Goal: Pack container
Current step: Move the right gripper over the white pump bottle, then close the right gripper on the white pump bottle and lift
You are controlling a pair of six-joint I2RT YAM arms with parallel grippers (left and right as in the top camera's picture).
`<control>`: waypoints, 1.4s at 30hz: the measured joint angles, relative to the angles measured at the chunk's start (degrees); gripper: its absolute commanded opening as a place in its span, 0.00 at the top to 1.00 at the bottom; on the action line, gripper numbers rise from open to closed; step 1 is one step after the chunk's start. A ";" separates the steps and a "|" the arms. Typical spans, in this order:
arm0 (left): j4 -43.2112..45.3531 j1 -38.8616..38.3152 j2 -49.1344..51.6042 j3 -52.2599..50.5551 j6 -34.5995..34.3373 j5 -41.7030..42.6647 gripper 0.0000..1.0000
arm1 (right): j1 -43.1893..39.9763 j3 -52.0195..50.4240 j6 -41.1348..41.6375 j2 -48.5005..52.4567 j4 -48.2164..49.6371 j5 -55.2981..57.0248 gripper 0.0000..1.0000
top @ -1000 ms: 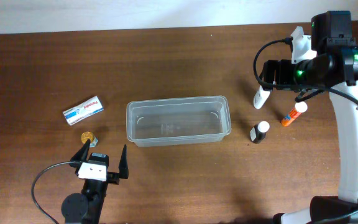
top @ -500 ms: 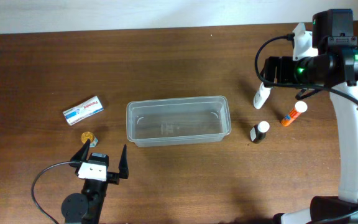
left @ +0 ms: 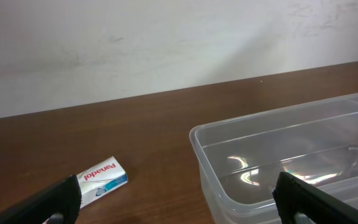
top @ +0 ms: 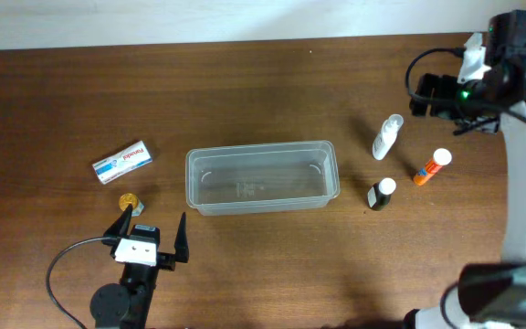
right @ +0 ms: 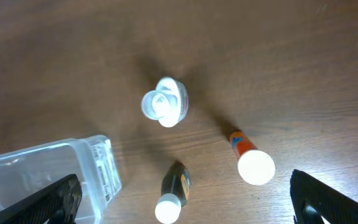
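Note:
The container [top: 261, 146], a clear empty plastic tub, stands mid-table; it also shows in the left wrist view [left: 196, 134] and the right wrist view [right: 48, 163]. A white bottle [top: 387, 137] [right: 165, 104], an orange tube with a white cap [top: 432, 167] [right: 252, 158] and a dark bottle with a white cap [top: 381, 194] [right: 174, 186] are to the tub's right. A Panadol box [top: 122, 162] [left: 101, 180] lies to its left. My left gripper [top: 150, 230] [left: 179, 205] is open and empty near the front. My right gripper [top: 432, 96] [right: 194, 214] is open and empty, high above the bottles.
A small gold round object [top: 129, 198] lies between the Panadol box and my left gripper. A white wall [left: 166, 43] rises behind the table's far edge. The right arm's white column [top: 523, 219] stands along the right edge.
My right arm has moved to the right and toward the back, away from the white bottle, which now shows in full. The left arm and all objects have stayed put.

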 measured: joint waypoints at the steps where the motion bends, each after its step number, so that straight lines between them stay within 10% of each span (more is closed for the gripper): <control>1: 0.00 0.00 0.00 0.00 0.00 0.00 0.01 | 0.00 0.00 -0.04 1.36 -0.04 0.00 0.02; 24: 0.00 0.00 0.00 0.00 0.00 0.00 0.00 | 7.15 0.00 1.05 17.79 6.08 2.16 0.00; 42: 0.00 0.00 0.00 0.00 0.00 0.00 0.01 | 7.10 0.00 1.68 23.26 6.93 3.50 0.45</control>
